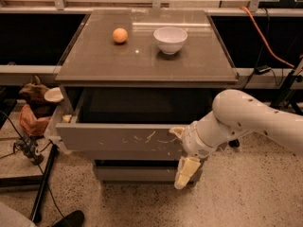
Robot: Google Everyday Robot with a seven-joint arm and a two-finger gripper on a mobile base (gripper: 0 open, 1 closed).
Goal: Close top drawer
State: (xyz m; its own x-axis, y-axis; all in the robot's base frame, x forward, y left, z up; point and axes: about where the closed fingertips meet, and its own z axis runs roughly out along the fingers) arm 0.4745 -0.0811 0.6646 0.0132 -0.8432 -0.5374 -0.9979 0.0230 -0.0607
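The top drawer (118, 138) is a wide grey drawer with pale scratches on its flat front. It stands pulled out from the cabinet (147, 63), and its dark inside shows. My gripper (182, 151) is at the right part of the drawer front, on a white arm coming in from the right. It is open. One cream finger (177, 131) lies at the top edge of the drawer front. The other finger (186, 171) hangs below it, over the lower drawer.
An orange ball (120, 35) and a white bowl (170, 39) sit on the cabinet top. A lower plain drawer front (137, 174) stands slightly out. Clutter and a stand (42, 188) are on the floor at the left. An orange cable (265, 39) runs at the right.
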